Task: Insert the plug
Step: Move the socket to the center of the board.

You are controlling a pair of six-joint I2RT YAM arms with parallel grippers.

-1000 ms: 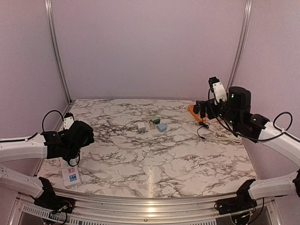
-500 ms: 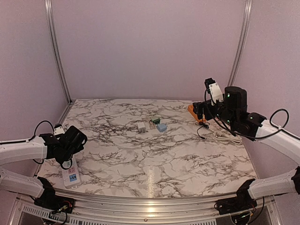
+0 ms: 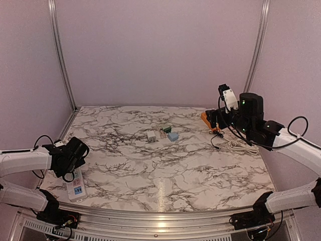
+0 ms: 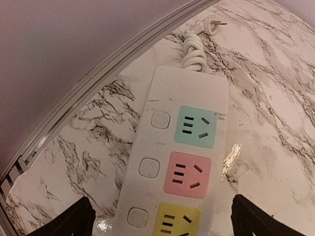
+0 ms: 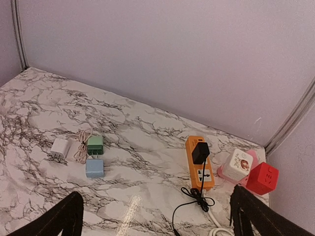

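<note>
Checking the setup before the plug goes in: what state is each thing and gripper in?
white power strip: visible sockets all empty
strip's plug: lying loose, unplugged
orange power strip: one socket occupied
black adapter: plugged into orange power strip
white charger: loose, unplugged
green charger: loose, unplugged
blue charger: loose, unplugged
left gripper: open, empty
right gripper: open, empty

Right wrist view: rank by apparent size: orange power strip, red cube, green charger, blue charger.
1. orange power strip
2. red cube
3. green charger and blue charger: look about alike, not ranked.
</note>
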